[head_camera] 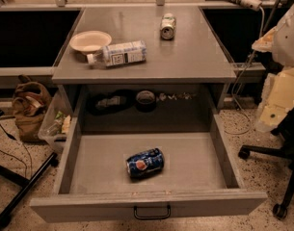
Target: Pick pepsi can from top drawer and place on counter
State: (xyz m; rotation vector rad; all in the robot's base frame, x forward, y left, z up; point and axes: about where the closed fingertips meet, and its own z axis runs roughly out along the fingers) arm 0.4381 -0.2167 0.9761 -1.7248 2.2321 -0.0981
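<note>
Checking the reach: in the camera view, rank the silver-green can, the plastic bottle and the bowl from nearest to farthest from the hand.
The hand is at the upper right.
1. silver-green can, back centre-right.
2. plastic bottle, lying left of centre.
3. bowl, far left.

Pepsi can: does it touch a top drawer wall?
Apart. The camera view shows bare floor all around the pepsi can, clear of every wall of the top drawer. The gripper is in view.

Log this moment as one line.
top drawer open | pepsi can lying on its floor | counter holds bowl, bottle, silver can | end effector in view | pick not started
</note>
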